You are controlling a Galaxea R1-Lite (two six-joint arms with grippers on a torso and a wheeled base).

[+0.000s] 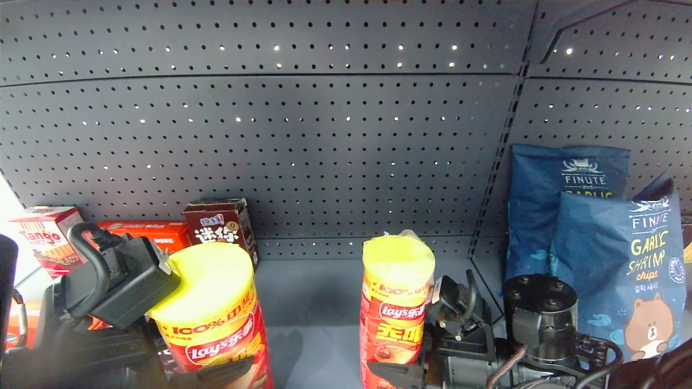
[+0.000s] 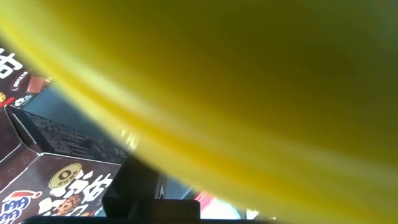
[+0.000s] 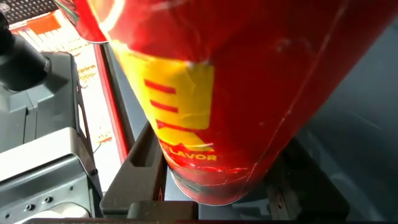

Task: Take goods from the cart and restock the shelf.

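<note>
Near the shelf's [image 1: 313,302] front edge, the left gripper [image 1: 212,373] and right gripper [image 3: 211,183] had jaws around the left can [image 1: 216,308] and right can [image 1: 397,302], probably light, stiff, slick tubes needing gentle grip.

Left gripper [image 1: 216,370] clamped on upright chip can [image 1: 208,308]. Right gripper [image 1: 397,373] opening low on second can [image 1: 397,302], fingers [image 3: 134,171] either side.

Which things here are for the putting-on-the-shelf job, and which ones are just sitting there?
For the job: left tall red chip can with yellow lid; right tall red chip can with yellow lid; grey metal shelf.
Just sitting there: front blue snack bag; back blue snack bag; dark brown carton; flat orange box; white-and-red wafer box.
</note>
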